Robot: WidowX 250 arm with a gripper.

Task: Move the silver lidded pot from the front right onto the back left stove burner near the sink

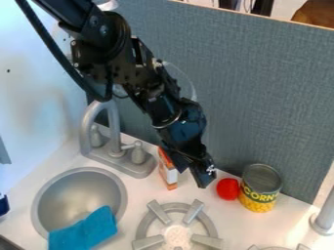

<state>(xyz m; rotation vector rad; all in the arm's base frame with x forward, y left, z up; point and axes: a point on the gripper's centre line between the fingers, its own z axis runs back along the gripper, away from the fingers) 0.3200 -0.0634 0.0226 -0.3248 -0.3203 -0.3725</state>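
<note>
The black gripper (pixel 197 172) hangs over the back of the counter, between an orange-and-white box (pixel 168 175) on its left and a red round object (pixel 227 189) on its right. The box stands upright, its upper part partly behind the gripper; whether they touch, I cannot tell. Right beside the red object is a yellow-labelled can (pixel 260 189) with a grey top. A blue cloth (pixel 83 233) drapes over the front of the round sink (pixel 43 205).
A grey faucet (pixel 112 146) with two handles rises behind the sink. In front of the gripper lies a grey stove burner (pixel 210 225). A grey-blue panel (pixel 261 93) closes off the back, and a grey post (pixel 324 219) stands at the right edge.
</note>
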